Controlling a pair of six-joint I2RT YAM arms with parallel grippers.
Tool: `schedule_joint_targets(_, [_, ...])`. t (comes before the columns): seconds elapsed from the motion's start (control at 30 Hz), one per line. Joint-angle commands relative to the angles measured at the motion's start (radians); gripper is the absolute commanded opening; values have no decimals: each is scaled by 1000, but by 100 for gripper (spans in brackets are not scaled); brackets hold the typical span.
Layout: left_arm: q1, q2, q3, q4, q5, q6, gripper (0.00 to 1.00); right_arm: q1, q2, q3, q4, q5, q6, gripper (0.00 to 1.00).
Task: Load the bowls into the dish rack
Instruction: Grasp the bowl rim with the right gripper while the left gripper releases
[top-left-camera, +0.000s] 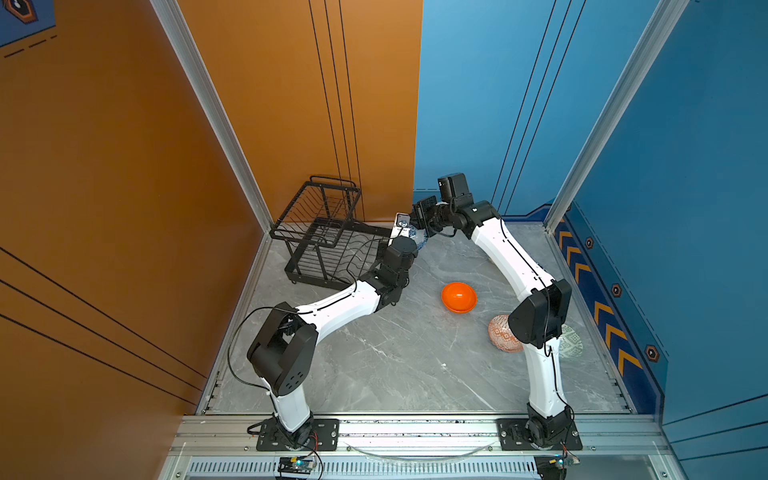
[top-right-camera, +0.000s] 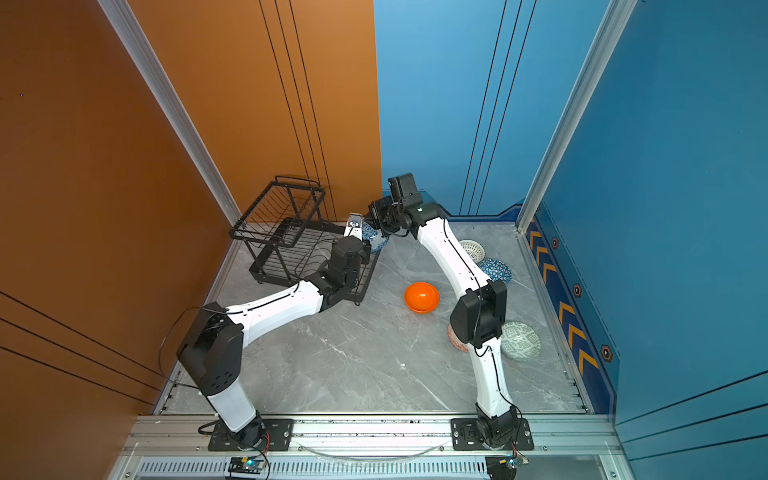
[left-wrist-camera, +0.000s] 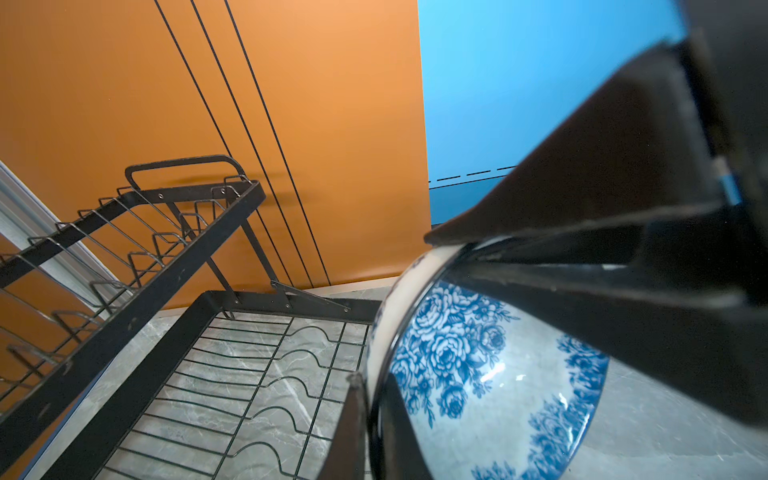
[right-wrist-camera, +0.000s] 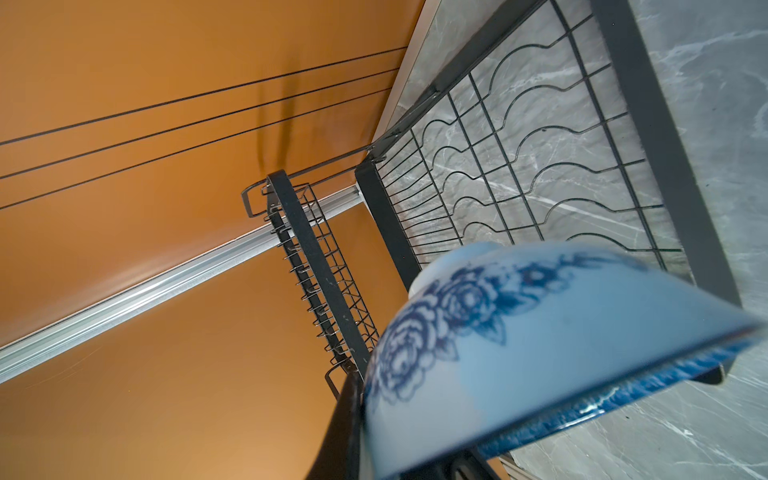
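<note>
Blue-and-white floral glazed bowl (left-wrist-camera: 478, 374) fills both wrist views, tipped on edge and held clear of the grey marble tabletop (top-left-camera: 395, 365), just beside one end of the lower tray of the black wire dish rack (left-wrist-camera: 137, 395); no bowl shows in the rack. The left gripper (left-wrist-camera: 370, 411) pinches the rim, one finger inside and one outside. The right gripper (left-wrist-camera: 444, 251) has its jaws closed on the rim farther round, apparently a hand-over.

Five more wait near the right arm: a glossy orange bowl (top-left-camera: 459, 297), an orange-white geometric bowl (top-left-camera: 500, 332), a pale green patterned bowl (top-right-camera: 520, 340), a white lattice bowl (top-right-camera: 471, 249) and a blue triangle-patterned bowl (top-right-camera: 494, 270).

Glazed ware like this looks stiff, slick and breakable, yet probably light enough for one gripper. The rim seems the best hold, and the bowl likely wants lowering on edge into a slot, not dropping.
</note>
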Motion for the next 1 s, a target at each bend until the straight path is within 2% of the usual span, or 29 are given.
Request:
schedule_joint_targets(0.0, [6,-19,0,38,-14,25,2,-27,28,-2,5,43,-78,0])
schedule_joint_targets(0.1, [9,-21,-1,38,-18,7,20,-29,29,-2,10,48,-88,0])
schedule_joint_targets(0.13, [9,-22,-1,38,-18,4,30,-32,29,-3,14,48,-90,0])
schedule_joint_targets(0.2, [12,-28,-7,38,-18,-6,37,-37,31,-3,19,45,-95,0])
schedule_joint_targets(0.27, [14,-38,-16,37,-11,-10,54,-44,32,-4,31,43,-101,0])
schedule_joint_targets(0.33, [13,-51,-27,31,-11,-17,62,-52,32,-3,36,44,-107,0])
schedule_joint_targets(0.47, [13,-95,-38,-36,-11,-52,98,-78,33,-3,52,51,-137,0])
schedule_joint_targets(0.57, [15,-134,-1,-160,46,-97,98,-93,32,-3,90,63,-177,0])
schedule_joint_targets(0.73, [49,-164,174,-493,165,-219,98,-101,44,-9,152,75,-259,0])
schedule_joint_targets(0.87, [111,-190,302,-679,303,-263,98,-90,47,-62,287,65,-301,0])
schedule_joint_targets(0.97, [190,-184,407,-803,358,-299,98,-78,60,-86,369,54,-326,0])
